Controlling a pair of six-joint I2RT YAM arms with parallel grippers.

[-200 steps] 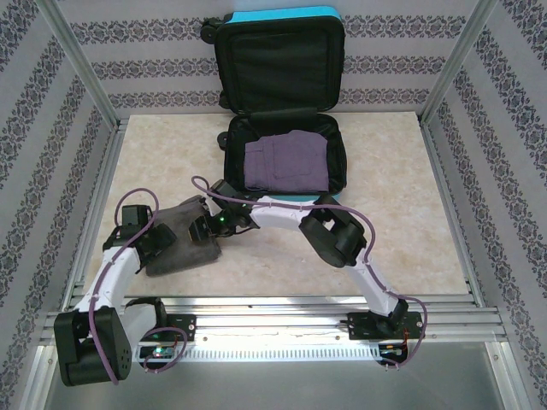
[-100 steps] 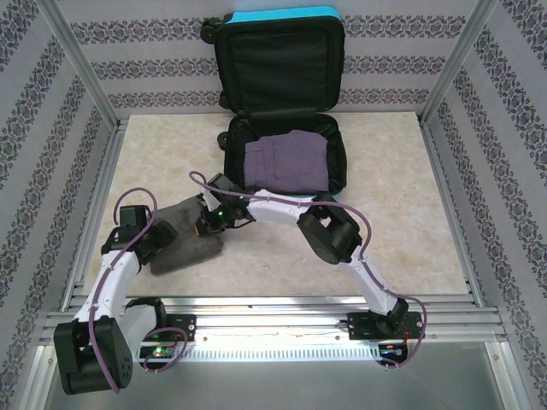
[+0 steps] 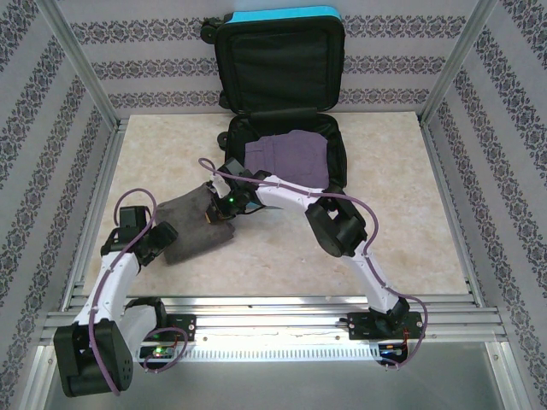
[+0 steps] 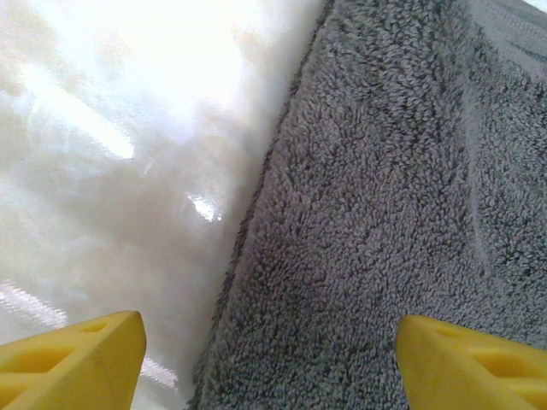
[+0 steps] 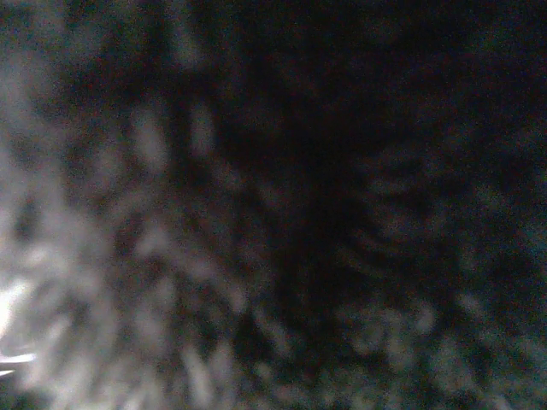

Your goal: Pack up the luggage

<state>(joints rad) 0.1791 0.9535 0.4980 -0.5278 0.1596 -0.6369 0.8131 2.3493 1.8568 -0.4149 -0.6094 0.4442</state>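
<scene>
luggage (image 3: 278,64): back of table (image 3: 402,231) | folded clothes (image 3: 286,161): in luggage | towel (image 3: 190,229): on table, left-front of luggage

A pale, marbled table (image 3: 402,222) is carrying everything here, with metal rails (image 3: 282,312) running along its near edge. The luggage (image 3: 278,68) is lying open at the far middle of it, the base resting flat on the surface and the lid standing upright against the far wall. A grey towel (image 3: 190,229) is lying at the near left, folded and rumpled, its far right end reaching close to the luggage's near left corner. The right half is lying bare and shining under the light.
</scene>
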